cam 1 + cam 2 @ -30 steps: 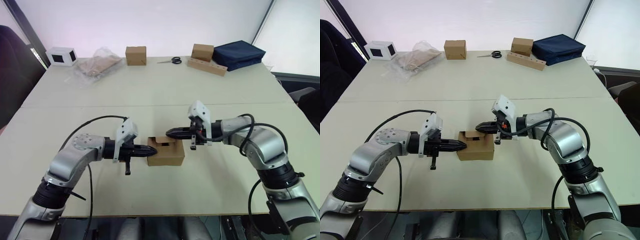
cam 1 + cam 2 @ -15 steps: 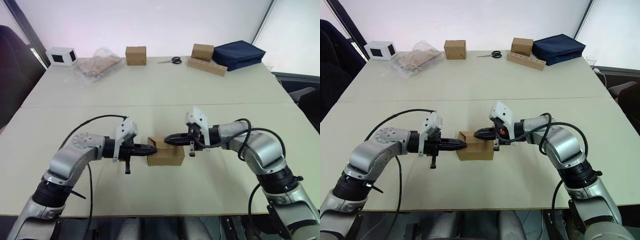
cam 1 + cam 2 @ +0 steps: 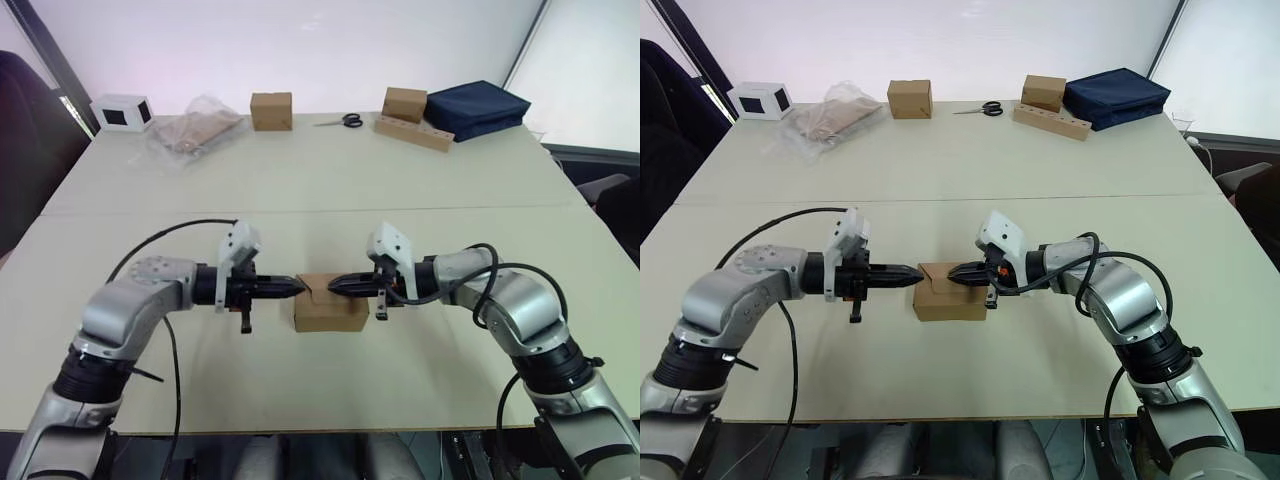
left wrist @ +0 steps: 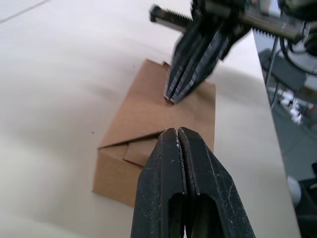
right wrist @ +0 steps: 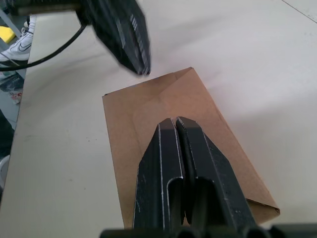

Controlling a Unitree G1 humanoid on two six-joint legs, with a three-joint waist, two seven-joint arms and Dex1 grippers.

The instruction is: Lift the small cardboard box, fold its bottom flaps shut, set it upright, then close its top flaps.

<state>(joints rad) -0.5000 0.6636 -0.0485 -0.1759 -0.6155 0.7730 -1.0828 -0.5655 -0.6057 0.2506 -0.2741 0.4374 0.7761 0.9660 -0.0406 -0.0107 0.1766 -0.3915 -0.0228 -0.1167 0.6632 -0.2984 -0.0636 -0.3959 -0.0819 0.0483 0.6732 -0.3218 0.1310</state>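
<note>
Grippers (image 3: 300,288) (image 3: 335,286) closed over box (image 3: 331,312), pale table (image 3: 320,180).

You look down on a wide pale table (image 3: 300,170) made of two boards, with a seam running across its middle. Behind it stands a plain white wall (image 3: 300,40) under soft, even light. A dark chair (image 3: 665,110) is at the left edge, and dark slanted frame bars (image 3: 525,45) rise at both corners.

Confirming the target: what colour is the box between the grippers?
Plain brown small cardboard box, clearest in right wrist view.
</note>
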